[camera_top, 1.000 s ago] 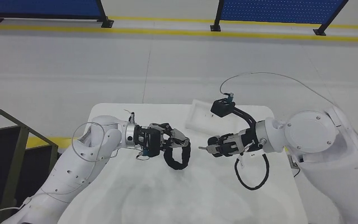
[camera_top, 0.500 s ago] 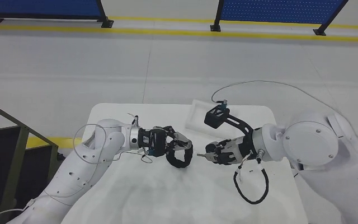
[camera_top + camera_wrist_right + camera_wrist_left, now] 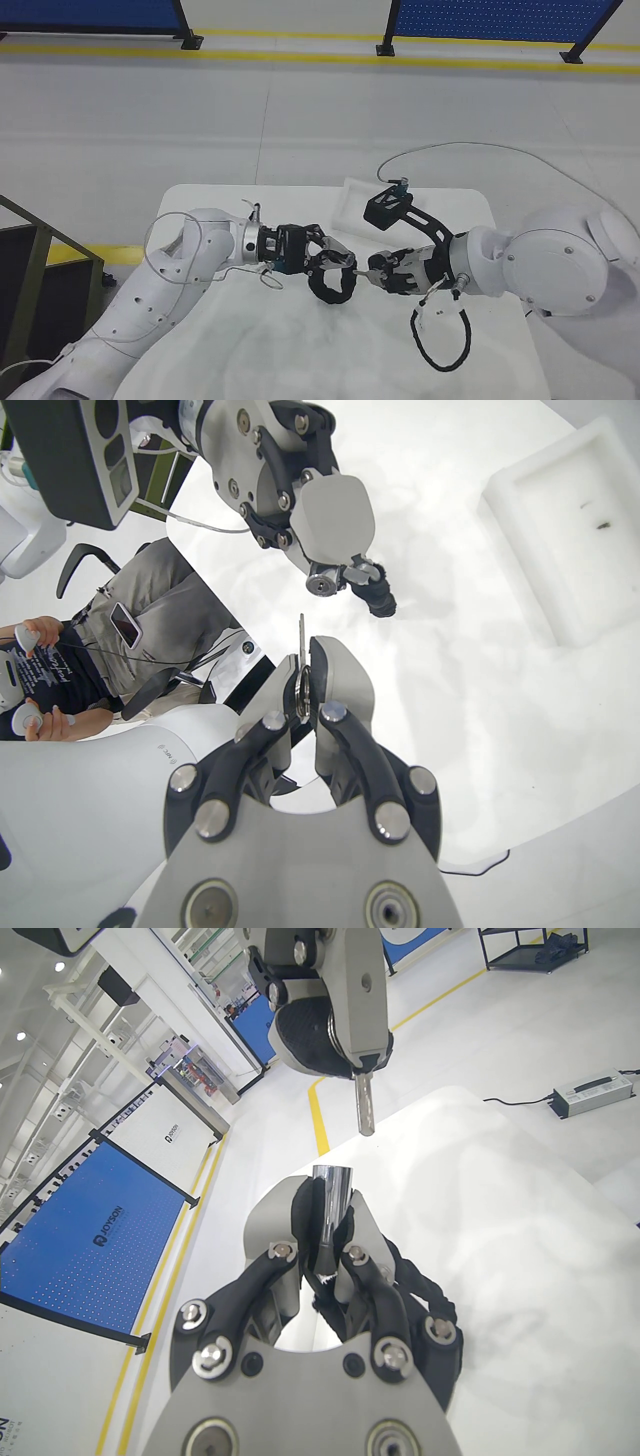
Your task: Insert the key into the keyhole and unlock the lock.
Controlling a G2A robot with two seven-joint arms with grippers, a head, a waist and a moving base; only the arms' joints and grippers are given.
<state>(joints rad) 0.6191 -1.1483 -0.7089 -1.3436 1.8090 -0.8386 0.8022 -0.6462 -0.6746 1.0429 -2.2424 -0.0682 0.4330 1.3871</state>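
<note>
Top view, lock: the chrome cylinder lock with a black braided cable loop [image 3: 335, 287] is hanging above the white-covered table [image 3: 300, 350]; the left gripper [image 3: 338, 266] is clamping its cylinder
Top view, key: the small silver metal key [image 3: 362, 274] is sitting pinched in the right gripper [image 3: 378, 277], pointing at the lock from just beside it
Top view, tray: the white foam tray [image 3: 350, 208] is lying beyond the lock, well apart
Left wrist view, lock: the left gripper [image 3: 327, 1223] is closing narrowly on the lock [image 3: 332, 1195]; the black cable is trailing beside the jaws
Left wrist view, key: the key [image 3: 365, 1103] is sticking out of the right gripper [image 3: 367, 1065]; its tip is hovering just short of the lock's end, not touching
Right wrist view, key: the right gripper [image 3: 302, 667] is gripping the key [image 3: 301, 635] by its head, blade aiming toward the lock
Right wrist view, lock: the lock [image 3: 322, 582] is turning its round face and keyhole [image 3: 322, 586] toward the key; a small gap is separating them
</note>
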